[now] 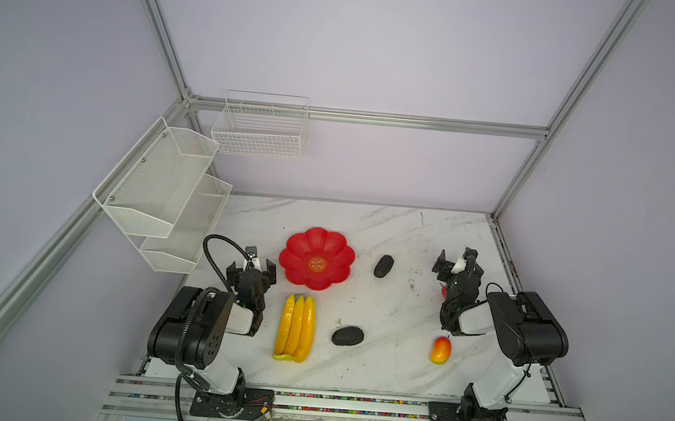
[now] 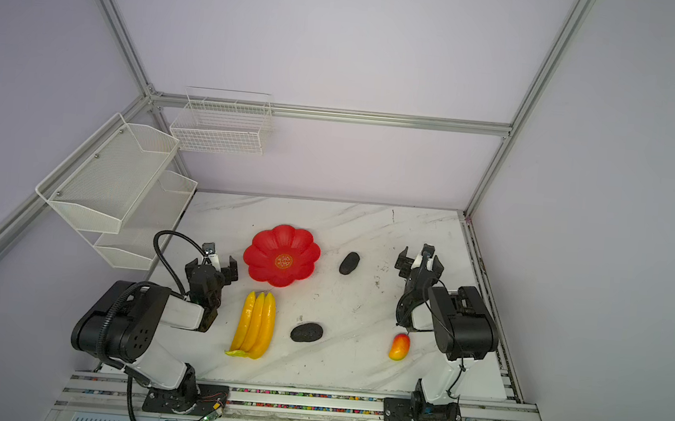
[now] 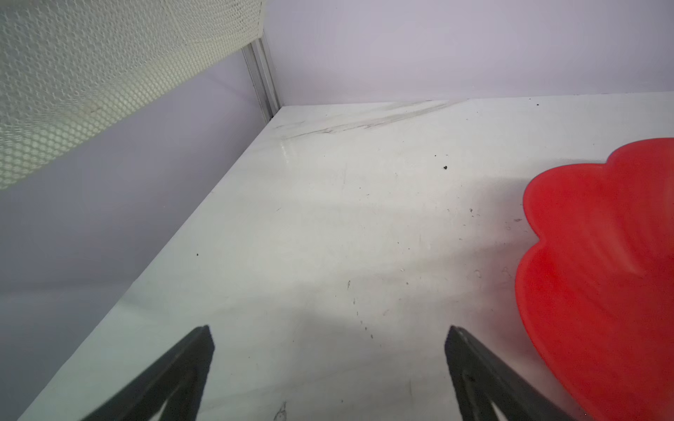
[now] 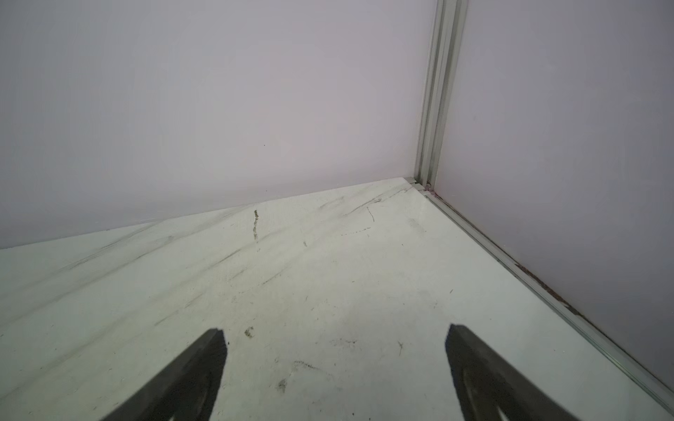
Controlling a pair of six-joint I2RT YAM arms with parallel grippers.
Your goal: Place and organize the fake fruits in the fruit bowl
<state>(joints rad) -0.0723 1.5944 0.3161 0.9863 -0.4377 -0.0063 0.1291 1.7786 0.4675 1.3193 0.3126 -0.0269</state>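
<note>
Left jaws spread wide, gripping nothing, poised over bare surface [image 3: 328, 237] in the left-centre of both top views. Just right of them, close but apart: the red bowl [image 1: 303, 244], sitting flat, bare inside, gold emblem in plain sight. Its scalloped edge caught in the left wrist view too, right beside one jaw.

Right jaws just as wide, also clamped on nothing, aimed at the back corner from the right-centre of the frame. Only scuffed surface between them in the right wrist view.

Moving outward now. Bananas [image 1: 295, 328] below the bowl, lying lengthwise beside the left arm [image 1: 196, 324], stem end toward the bottom of the frame. Far avocado [image 1: 383, 266] right of the bowl, well apart from it. Near avocado [image 1: 347, 335] lower centre, between bananas and mango [image 1: 440, 350]. That mango at lower right, just beside the right arm [image 1: 525, 328].

A red sliver [image 1: 443, 289] peeking out beside the right arm in a top view, too hidden to call.

Upper left: white mesh shelf [image 1: 162, 192] and wire basket [image 1: 259, 129] on the walls.
</note>
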